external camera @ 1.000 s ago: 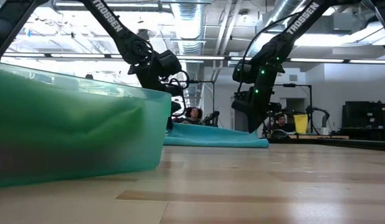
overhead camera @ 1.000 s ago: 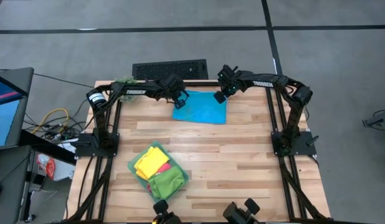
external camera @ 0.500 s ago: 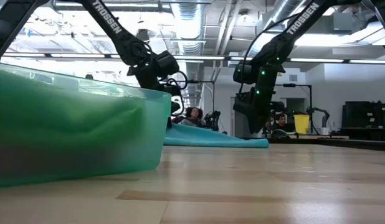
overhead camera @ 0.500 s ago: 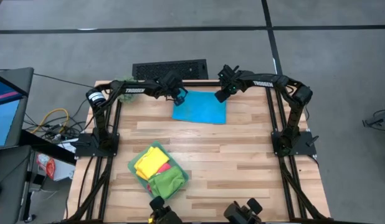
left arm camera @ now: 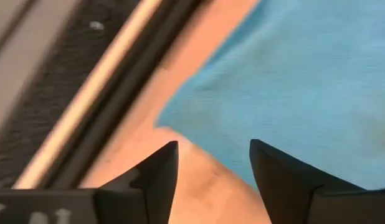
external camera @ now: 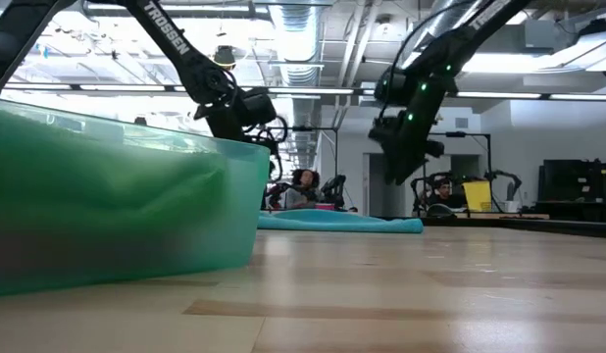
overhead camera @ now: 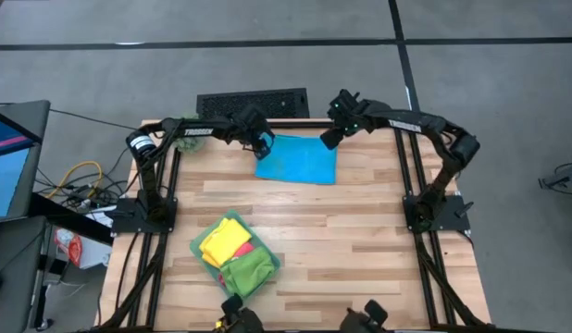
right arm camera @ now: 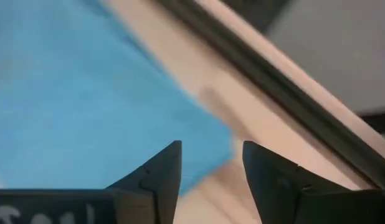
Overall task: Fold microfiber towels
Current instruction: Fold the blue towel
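A bright blue towel (overhead camera: pixel 297 159) lies flat at the far middle of the table (overhead camera: pixel 360 231); the low view shows it as a low flat strip (external camera: pixel 342 223). My left gripper (overhead camera: pixel 263 141) hovers open just above its far left corner (left arm camera: pixel 164 121). My right gripper (overhead camera: pixel 330 137) hangs open above its far right corner (right arm camera: pixel 225 146), clear of the cloth. Neither has anything between its fingers. Yellow (overhead camera: pixel 223 242), pink (overhead camera: pixel 244 250) and green (overhead camera: pixel 247 273) towels lie bunched in a pale teal tray (overhead camera: pixel 201 242) near the front left.
The tray's wall (external camera: pixel 126 206) fills the low view's left. A black mat (overhead camera: pixel 252 102) lies just beyond the table's far edge, and a small green plant ball (overhead camera: pixel 186 120) sits at the far left corner. Bare wood stretches across the table's middle and right.
Both grippers have let go of the blue towel's far corners. The right gripper has risen clear of it; the left has edged toward the far left. The towel's far edge, held up a little before, has sunk flat onto the table.
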You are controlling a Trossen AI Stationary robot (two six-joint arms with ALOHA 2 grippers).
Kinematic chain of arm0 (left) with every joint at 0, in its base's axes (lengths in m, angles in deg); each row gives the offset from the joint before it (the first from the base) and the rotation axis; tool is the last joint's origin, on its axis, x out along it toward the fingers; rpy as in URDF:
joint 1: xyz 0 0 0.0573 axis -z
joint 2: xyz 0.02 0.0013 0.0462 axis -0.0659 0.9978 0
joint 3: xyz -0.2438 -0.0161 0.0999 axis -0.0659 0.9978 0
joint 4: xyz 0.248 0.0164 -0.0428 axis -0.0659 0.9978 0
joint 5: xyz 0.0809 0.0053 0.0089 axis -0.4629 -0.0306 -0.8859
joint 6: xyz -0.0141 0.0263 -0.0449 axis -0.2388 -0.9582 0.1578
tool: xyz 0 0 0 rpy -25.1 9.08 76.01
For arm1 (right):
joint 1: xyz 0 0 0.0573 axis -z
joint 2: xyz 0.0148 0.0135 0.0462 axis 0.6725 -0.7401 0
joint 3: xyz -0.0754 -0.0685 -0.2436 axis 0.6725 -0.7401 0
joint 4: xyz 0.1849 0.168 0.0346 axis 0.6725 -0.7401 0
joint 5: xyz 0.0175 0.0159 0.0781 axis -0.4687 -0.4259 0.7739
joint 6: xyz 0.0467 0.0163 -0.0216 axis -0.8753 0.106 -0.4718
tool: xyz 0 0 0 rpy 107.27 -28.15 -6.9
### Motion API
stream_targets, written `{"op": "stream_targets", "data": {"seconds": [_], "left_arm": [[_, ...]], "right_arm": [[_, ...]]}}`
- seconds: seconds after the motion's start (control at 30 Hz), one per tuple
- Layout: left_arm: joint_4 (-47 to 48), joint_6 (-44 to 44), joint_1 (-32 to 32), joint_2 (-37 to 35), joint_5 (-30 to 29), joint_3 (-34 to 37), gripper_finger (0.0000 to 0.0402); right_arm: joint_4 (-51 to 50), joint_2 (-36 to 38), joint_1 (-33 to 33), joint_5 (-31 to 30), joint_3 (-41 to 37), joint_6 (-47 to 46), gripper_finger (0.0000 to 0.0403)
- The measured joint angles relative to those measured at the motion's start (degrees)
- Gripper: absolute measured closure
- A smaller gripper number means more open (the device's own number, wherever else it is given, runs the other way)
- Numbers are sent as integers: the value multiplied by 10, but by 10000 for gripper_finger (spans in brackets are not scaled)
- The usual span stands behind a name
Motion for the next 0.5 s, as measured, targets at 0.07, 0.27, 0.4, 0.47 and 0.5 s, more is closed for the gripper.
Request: {"op": "stream_targets", "data": {"seconds": [0.07, 0.27, 0.4, 0.47, 0.5], "left_arm": [[9, -7, -1, -14, 61, 0, 206], [71, -91, 13, -86, 268, 0, 219], [87, -159, 42, -121, 287, 24, 230], [57, -163, 63, -126, 283, 56, 234], [37, -160, 72, -125, 270, 73, 236]], "right_arm": [[12, 23, -9, 45, -13, 24, 209], [82, 116, -66, 132, -139, 80, 215], [211, 168, -127, 130, -244, 74, 217], [272, 175, -158, 104, -281, 51, 219], [294, 175, -172, 82, -297, 39, 221]]}}
